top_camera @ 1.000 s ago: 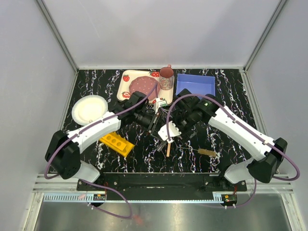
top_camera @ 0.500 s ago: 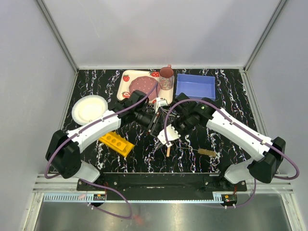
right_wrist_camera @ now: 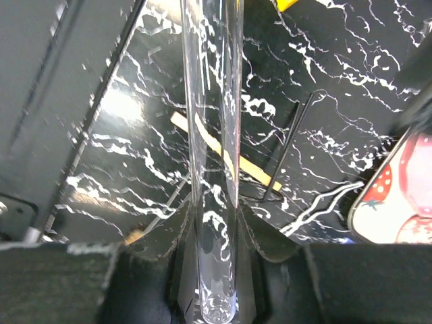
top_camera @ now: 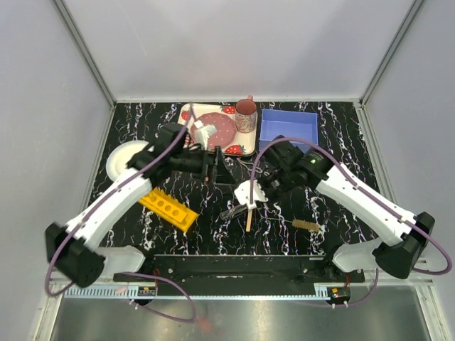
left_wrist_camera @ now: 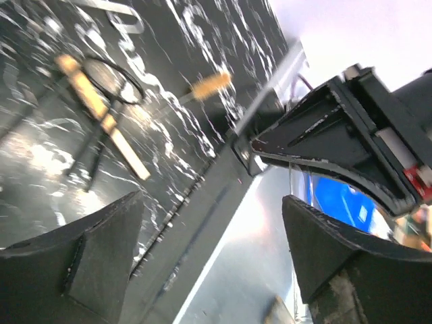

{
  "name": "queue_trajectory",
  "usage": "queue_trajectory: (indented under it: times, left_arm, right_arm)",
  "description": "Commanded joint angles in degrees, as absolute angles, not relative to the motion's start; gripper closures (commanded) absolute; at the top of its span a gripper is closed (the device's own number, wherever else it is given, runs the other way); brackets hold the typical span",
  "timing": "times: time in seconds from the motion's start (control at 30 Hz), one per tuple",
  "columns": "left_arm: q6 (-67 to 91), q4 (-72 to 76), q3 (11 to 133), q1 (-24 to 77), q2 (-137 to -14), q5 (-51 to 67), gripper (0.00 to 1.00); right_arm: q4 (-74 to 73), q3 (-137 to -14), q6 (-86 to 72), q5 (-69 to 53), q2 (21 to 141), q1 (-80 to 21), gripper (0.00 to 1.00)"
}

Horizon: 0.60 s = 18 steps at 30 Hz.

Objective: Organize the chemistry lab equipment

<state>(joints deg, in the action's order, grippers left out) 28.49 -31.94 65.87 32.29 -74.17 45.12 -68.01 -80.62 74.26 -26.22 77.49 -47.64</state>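
Having released and swung away, left tool [left_wrist_camera: 212, 202] gapes empty; right tool [right_wrist_camera: 214, 233] now pinches a glass tube [right_wrist_camera: 212, 135].

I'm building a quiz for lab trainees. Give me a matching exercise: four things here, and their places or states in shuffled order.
1. glass tube
2. yellow rack
3. tube brush
4. left gripper

A. open, holding nothing
B. lying on the table's right half
C. clamped in the right gripper
D. lying on the table's left half

Pairs: 1-C, 2-D, 3-B, 4-A
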Motion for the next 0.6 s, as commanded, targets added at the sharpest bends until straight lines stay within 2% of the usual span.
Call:
queue_trajectory:
  times: [0.0,0.03,0.17,0.27,0.43,0.57]
  left_arm:
    - [28.91,-27.27,65.06,30.85,-61.90,25.25,0.06]
    - [29.26,-25.94,64.00,30.68,-57.18,19.83,0.01]
    - [34.00,-16.46,56.00,29.53,-46.16,11.35,0.01]
    - [39.45,-7.32,49.23,29.18,-41.58,13.78,0.01]
    - [52.19,4.90,41.15,29.27,-41.49,20.38,0.01]
    - [60.89,18.43,34.82,30.84,-41.31,17.59,0.01]
  right_arm:
    - [-62.16,-77.71,62.07,-39.53,73.66,-43.42,0.80]
    - [-60.75,-76.91,57.87,-40.42,72.96,-42.98,0.80]
    - [-52.93,-72.61,45.20,-44.11,71.63,-41.66,0.80]
    - [-45.81,-69.53,35.27,-49.56,71.45,-38.15,0.78]
    - [-34.21,-66.27,19.55,-57.12,72.59,-33.58,0.78]
    - [-27.35,-63.64,13.19,-60.46,73.91,-32.70,0.78]
